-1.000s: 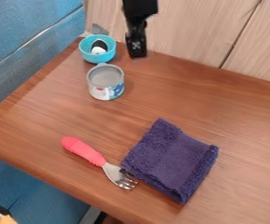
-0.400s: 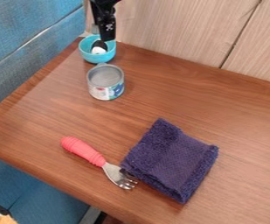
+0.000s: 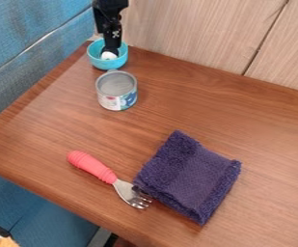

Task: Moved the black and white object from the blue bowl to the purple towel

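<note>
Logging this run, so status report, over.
Gripper down at blue bowl. Black and white object inside. Can between bowl and towel. Fork at towel's edge.

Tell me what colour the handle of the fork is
The fork's handle is pinkish red, seen best in the camera view.

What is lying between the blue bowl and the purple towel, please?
In the camera view, a can stands between the bowl and the towel, much nearer to the bowl.
</note>
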Available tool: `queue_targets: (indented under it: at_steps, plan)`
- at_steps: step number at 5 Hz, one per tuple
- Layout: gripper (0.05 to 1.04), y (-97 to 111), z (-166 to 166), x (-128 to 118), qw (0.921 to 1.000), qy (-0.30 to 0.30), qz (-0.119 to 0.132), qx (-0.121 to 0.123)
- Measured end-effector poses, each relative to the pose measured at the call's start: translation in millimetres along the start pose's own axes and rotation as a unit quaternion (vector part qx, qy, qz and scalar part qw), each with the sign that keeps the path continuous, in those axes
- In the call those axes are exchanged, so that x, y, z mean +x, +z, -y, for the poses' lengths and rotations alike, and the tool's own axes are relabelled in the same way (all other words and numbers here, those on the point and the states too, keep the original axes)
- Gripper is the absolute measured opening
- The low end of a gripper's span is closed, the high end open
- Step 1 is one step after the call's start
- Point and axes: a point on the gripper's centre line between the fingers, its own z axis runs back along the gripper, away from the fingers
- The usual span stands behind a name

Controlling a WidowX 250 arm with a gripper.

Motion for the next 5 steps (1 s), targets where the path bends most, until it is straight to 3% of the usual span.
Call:
queue_targets:
  at_steps: [1, 3, 4, 5]
  plan:
    - [0.999, -6.6, -0.9, -3.7, 0.9997, -0.008, -0.023, -0.003]
    - [0.953, -22.7, 2.6, -4.3, 0.9992, -0.008, -0.034, -0.019]
    - [0.687, -23.3, 2.6, -5.0, 0.9990, -0.009, -0.040, -0.017]
    - [0.550, -23.2, 2.6, -5.3, 0.9990, -0.008, -0.041, -0.017]
